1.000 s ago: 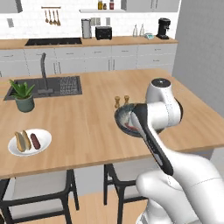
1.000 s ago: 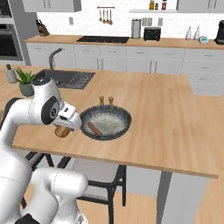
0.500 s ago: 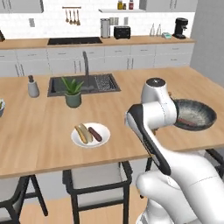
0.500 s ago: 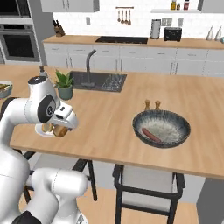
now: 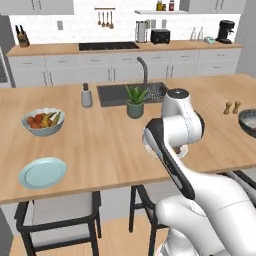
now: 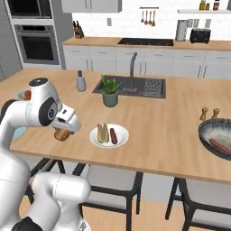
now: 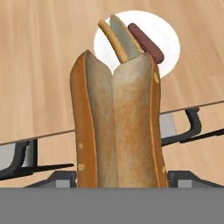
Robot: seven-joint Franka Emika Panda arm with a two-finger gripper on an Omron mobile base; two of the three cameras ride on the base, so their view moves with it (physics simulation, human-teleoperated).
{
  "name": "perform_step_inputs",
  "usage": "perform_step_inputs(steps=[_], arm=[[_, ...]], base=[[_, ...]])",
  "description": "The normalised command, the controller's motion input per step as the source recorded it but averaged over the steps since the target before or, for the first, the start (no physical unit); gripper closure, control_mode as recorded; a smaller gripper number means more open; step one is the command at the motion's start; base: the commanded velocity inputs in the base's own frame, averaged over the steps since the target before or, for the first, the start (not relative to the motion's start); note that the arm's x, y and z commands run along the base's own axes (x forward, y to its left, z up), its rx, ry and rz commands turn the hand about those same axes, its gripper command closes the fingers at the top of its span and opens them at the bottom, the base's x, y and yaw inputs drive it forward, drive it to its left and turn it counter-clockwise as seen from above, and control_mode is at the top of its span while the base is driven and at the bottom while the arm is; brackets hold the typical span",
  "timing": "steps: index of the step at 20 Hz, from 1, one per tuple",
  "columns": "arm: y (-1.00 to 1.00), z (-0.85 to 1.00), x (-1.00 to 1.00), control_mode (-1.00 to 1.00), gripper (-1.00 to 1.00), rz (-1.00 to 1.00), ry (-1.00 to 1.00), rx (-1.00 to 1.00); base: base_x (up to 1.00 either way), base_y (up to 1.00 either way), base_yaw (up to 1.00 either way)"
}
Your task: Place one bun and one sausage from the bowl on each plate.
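Jaws clamp 1 bun across its flanks: light, soft, crushable, so keep squeeze gentle. Teal plate waits; white plate already filled.

Wooden island counter carries pale fruit bowl near left edge, grey bottle toward far edge, just left of sink. Potted plant just in front of sink. Two small wooden shakers near right end. Dark stools under near edge.
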Motion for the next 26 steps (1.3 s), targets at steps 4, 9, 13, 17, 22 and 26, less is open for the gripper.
perform_step_inputs(steps=[4,9,13,17,22,26], arm=[[0.0,0.0,0.0,1.0,1.0,0.0,0.0,0.0],[0.0,0.0,0.0,1.0,1.0,0.0,0.0,0.0],[0.0,0.0,0.0,1.0,1.0,0.0,0.0,0.0],[0.0,0.0,0.0,1.0,1.0,0.0,0.0,0.0],[0.19,-0.02,0.41,-1.0,1.0,0.04,0.06,0.0],[-0.25,-0.16,0.67,-1.0,1.0,0.11,0.15,0.05]], base=[[0.0,1.0,0.01],[0.0,1.0,0.03],[0.0,1.0,0.04],[0.02,0.86,0.03],[0.0,0.0,0.0],[0.0,0.0,0.0]])
